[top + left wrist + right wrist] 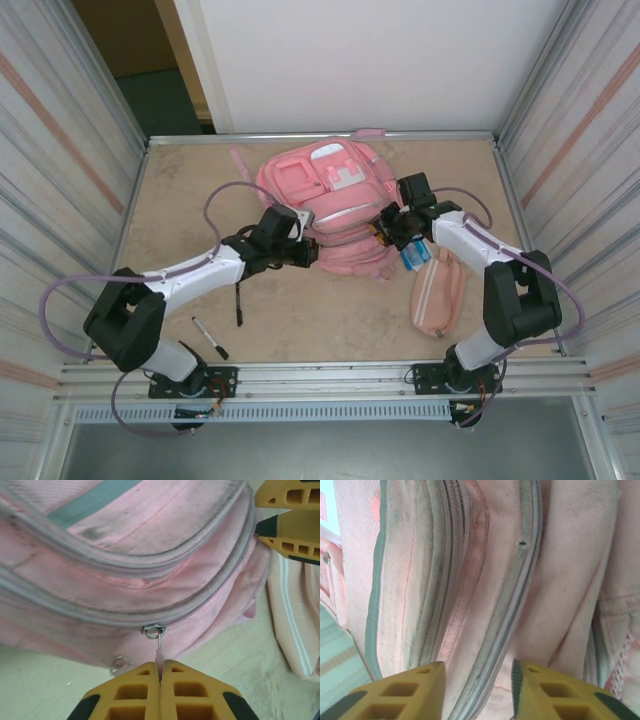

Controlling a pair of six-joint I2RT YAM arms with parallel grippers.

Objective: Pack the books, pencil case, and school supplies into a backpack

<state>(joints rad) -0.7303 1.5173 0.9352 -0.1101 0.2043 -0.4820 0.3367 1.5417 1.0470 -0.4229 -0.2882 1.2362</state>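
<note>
**Left clamped on zip pull, right parted over backpack**

Top: backpack (330, 200) lies far-centre on the table (320, 335). The left gripper (312, 253) is at its near-left edge, the right gripper (392, 232) at its right edge. Pencil case (438, 295) lies just right of it, a black pen (210, 338) near left.

Left wrist: left gripper (160, 672) is clenched on the zip pull (159, 652).

Right wrist: right gripper (479, 675) has its fingers apart astride a backpack zip seam. Whether they touch the fabric is unclear.

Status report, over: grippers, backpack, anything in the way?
Left gripper shut on zipper pull of backpack. Right gripper open, jaws astride a backpack seam. Pencil case beside backpack, pens on table, unpacked.
</note>
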